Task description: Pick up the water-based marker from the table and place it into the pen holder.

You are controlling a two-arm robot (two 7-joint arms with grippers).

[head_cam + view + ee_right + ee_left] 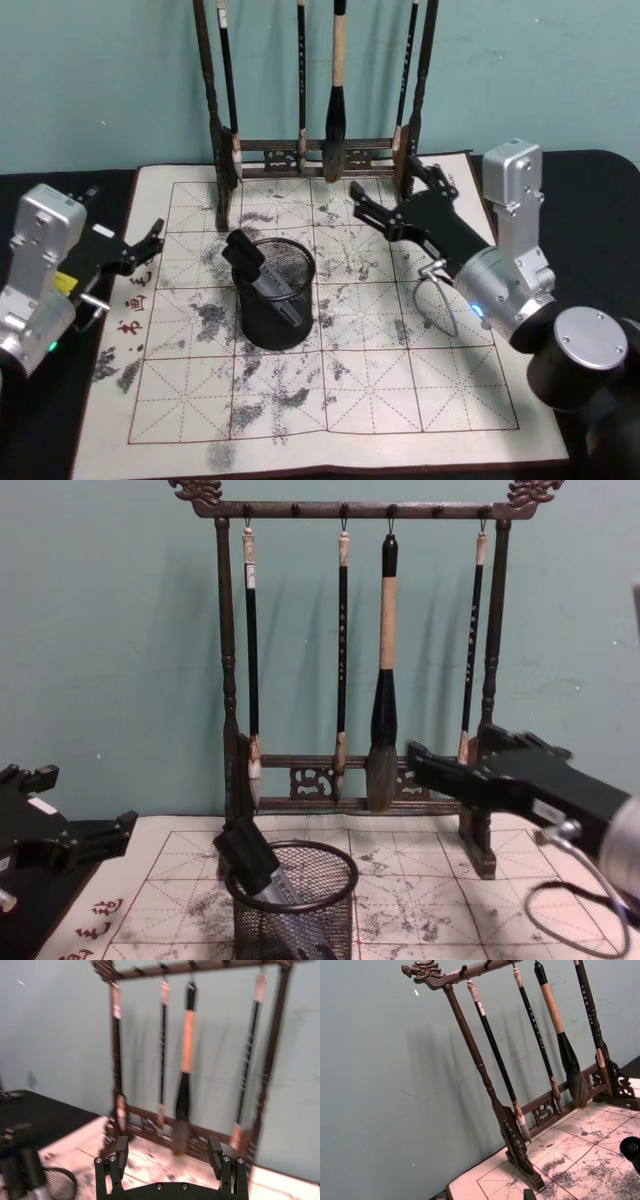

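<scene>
The black wire-mesh pen holder [290, 318] [300, 920] stands on the inked calligraphy mat. A dark water-based marker [246, 259] [250, 857] leans inside it, its top sticking out over the rim toward my left. My right gripper [397, 196] [468, 756] [169, 1152] hovers open and empty to the right of the holder, pointing at the brush rack. The holder's rim [59, 1183] shows in a corner of the right wrist view. My left gripper [150, 242] [80, 810] rests open at the mat's left edge, apart from the holder.
A tall dark wooden rack [310, 155] [360, 640] [490, 1090] hung with several brushes stands at the back of the mat, against a teal wall. The gridded mat [330, 400] lies on a black table. A cable loop [440, 300] hangs by my right wrist.
</scene>
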